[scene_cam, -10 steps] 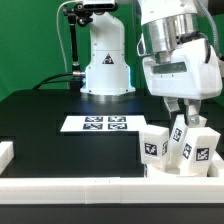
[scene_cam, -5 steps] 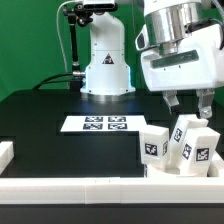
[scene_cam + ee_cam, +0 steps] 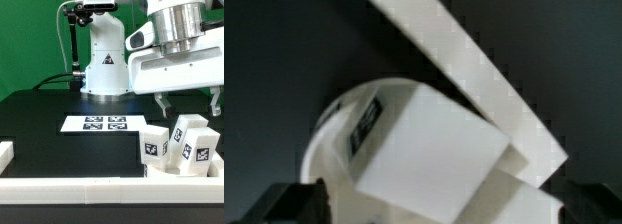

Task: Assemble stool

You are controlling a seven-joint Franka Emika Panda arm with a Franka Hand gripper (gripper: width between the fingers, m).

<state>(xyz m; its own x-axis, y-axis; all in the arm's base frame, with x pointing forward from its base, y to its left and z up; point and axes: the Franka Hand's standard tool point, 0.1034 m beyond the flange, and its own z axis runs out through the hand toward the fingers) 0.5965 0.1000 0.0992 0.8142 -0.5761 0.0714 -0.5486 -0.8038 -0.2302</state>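
Several small blocky white legs with black-and-white tags stand bunched at the exterior view's right, one (image 3: 153,145) lower and two (image 3: 192,142) leaning together. My gripper (image 3: 187,102) hangs above them, open and empty, its fingers (image 3: 161,103) spread wide and clear of the legs. In the wrist view a white leg block (image 3: 438,150) fills the middle, lying over the round white seat (image 3: 345,125), which shows a tag. The dark fingertips (image 3: 288,205) sit at either side of the block, apart from it. Most of the seat is hidden in the exterior view.
The marker board (image 3: 97,123) lies flat mid-table. A long white border rail (image 3: 80,188) runs along the near edge, with a short piece (image 3: 6,152) at the left; a rail (image 3: 464,70) also crosses the wrist view. The robot base (image 3: 105,62) stands behind.
My gripper was above the tilted leg one second ago. It has opened wider and turned; the legs stay where they were.
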